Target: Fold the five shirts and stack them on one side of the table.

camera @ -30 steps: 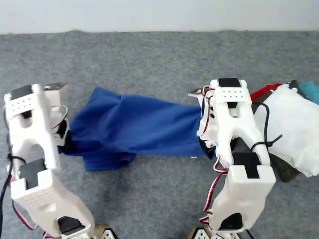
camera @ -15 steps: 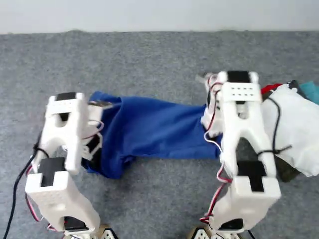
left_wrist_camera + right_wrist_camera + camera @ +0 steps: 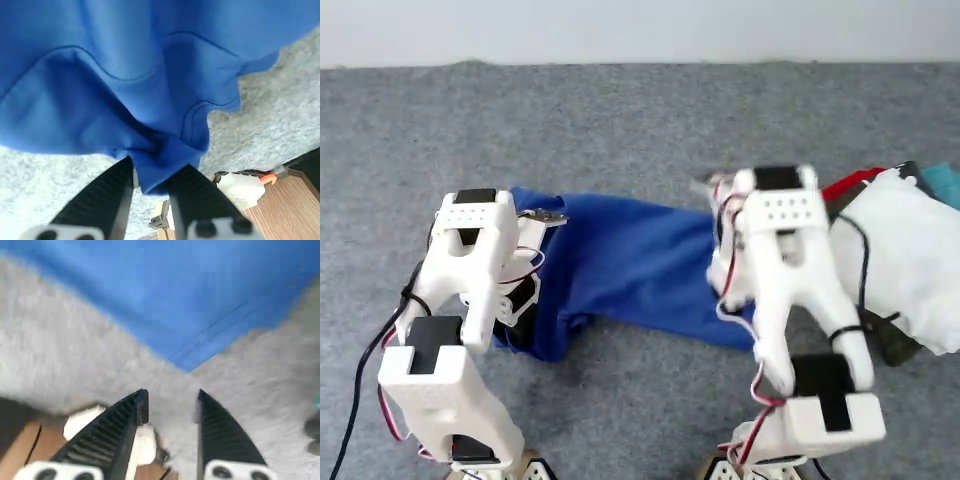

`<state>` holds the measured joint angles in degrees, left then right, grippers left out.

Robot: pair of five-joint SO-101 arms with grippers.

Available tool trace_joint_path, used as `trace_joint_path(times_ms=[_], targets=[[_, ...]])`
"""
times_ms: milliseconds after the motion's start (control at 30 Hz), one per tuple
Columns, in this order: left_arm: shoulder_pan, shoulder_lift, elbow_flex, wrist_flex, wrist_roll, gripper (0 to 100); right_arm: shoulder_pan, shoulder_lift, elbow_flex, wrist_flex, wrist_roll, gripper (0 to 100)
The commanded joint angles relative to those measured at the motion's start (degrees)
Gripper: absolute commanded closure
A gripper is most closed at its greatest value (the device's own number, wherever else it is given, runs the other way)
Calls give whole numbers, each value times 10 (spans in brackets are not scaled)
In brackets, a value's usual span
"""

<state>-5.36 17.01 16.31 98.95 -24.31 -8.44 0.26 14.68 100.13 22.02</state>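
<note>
The blue shirt lies crumpled across the middle of the grey surface, strung out left to right between the two arms. Its left end is bunched into a thick fold, and there's the grip: the left gripper has its jaws clenched on that fold. Blue cloth is pinched tight between the black fingers and spreads out wide beyond them, seams and hem showing. Over at the shirt's right end, the right gripper hangs above bare grey surface just off the shirt's edge. Its jaws are released and set apart, with nothing between them (the blue hem sits a little beyond the tips). Further right, just beside the right arm, the heap of other shirts sits at the surface's edge. A white one is on top, with red, teal and dark cloth peeking out around it.
</note>
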Motion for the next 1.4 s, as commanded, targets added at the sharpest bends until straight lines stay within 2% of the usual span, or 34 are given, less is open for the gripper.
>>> trace_joint_path(times_ms=[0,100,267,533,633,767,800,1000,1200,1367], targets=[[-1,-29,1,4,7,928,-3,-53,133,-66,14,841],[2,-29,1,4,7,928,-5,-60,206,-145,0,816],[2,-29,1,5,7,928,-4,-60,245,-260,-55,801],[2,-29,1,5,8,928,-5,-53,251,-335,-79,805],[2,-29,1,6,8,928,-5,-15,251,-334,-75,818],[2,-29,1,6,8,928,-4,57,247,-335,-79,983],[2,-29,1,6,8,928,-4,70,247,-335,-79,991],[2,-29,1,6,8,928,-1,58,243,-327,-76,988],[2,-29,-7,15,8,928,-1,-62,152,-214,-75,988],[-2,-30,-64,15,14,928,0,-133,42,-135,-74,988]])
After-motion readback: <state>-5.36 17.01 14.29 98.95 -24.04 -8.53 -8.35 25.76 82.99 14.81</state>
